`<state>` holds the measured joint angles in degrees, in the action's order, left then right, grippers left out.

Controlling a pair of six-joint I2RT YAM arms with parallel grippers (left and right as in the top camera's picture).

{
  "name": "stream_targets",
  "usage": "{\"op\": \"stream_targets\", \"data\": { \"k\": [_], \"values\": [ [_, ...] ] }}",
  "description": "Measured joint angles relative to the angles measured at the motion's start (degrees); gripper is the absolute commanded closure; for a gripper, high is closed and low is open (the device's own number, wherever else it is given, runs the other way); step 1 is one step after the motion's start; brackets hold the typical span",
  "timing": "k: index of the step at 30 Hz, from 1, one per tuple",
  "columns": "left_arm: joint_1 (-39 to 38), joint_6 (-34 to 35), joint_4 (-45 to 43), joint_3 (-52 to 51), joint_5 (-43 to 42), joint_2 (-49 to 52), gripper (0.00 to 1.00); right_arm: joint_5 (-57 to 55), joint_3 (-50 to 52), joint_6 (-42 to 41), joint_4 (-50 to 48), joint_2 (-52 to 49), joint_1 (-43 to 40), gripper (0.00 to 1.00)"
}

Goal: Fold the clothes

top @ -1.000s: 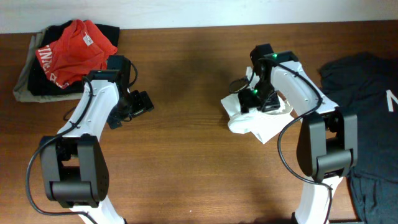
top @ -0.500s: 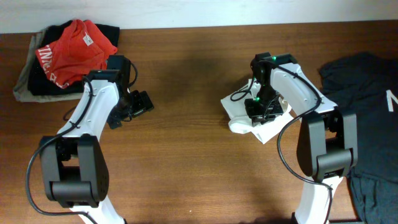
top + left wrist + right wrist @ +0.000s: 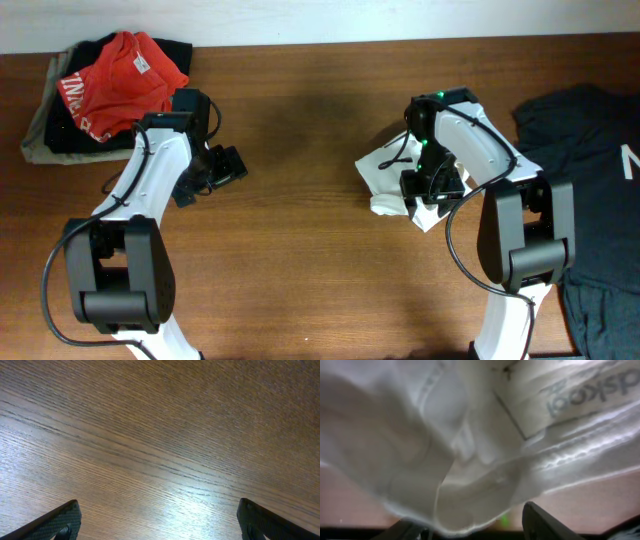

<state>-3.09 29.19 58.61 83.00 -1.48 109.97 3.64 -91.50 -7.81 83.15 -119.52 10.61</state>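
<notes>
Wooden table (image 3: pixel 300 260); black T-shirt (image 3: pixel 590 140) spread at its right edge; red garment (image 3: pixel 120 70) on a dark pile in the far-left corner. White T-shirt (image 3: pixel 382 180) bunched right of centre, beneath the down-bent right gripper (image 3: pixel 432 188), whose hold on the cloth is indiscernible. Left gripper (image 3: pixel 160 520) spread wide above bare wood

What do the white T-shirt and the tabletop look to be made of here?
White T-shirt: thin, soft fabric, likely cotton, matte. It crumples into loose folds and carries a sewn-in label. Table: wood or wood-look laminate, brown with fine grain lines and a soft sheen where light reflects. Which of the two cannot be told.
</notes>
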Motion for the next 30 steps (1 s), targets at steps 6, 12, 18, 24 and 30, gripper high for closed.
{"op": "stream_targets", "data": {
  "k": [6,12,18,24,30],
  "values": [
    [0.0,0.0,0.0,0.0,0.0,0.0,0.01,-0.6,7.0,-4.6,-4.8,0.0,0.0,0.55],
    [0.0,0.0,-0.2,0.0,0.0,0.0,0.01,-1.1,7.2,-7.5,-4.9,7.0,0.0,0.56],
    [0.0,0.0,-0.8,0.0,0.0,0.0,0.01,-1.7,7.2,-8.5,-8.1,23.2,0.0,0.57],
    [0.0,0.0,-0.8,0.0,0.0,0.0,0.01,-2.1,7.1,-8.8,-18.5,27.6,0.0,0.71],
    [0.0,0.0,-0.8,0.0,0.0,0.0,0.01,-1.0,7.1,-8.6,-22.3,17.8,0.0,0.96]
  ]
}}
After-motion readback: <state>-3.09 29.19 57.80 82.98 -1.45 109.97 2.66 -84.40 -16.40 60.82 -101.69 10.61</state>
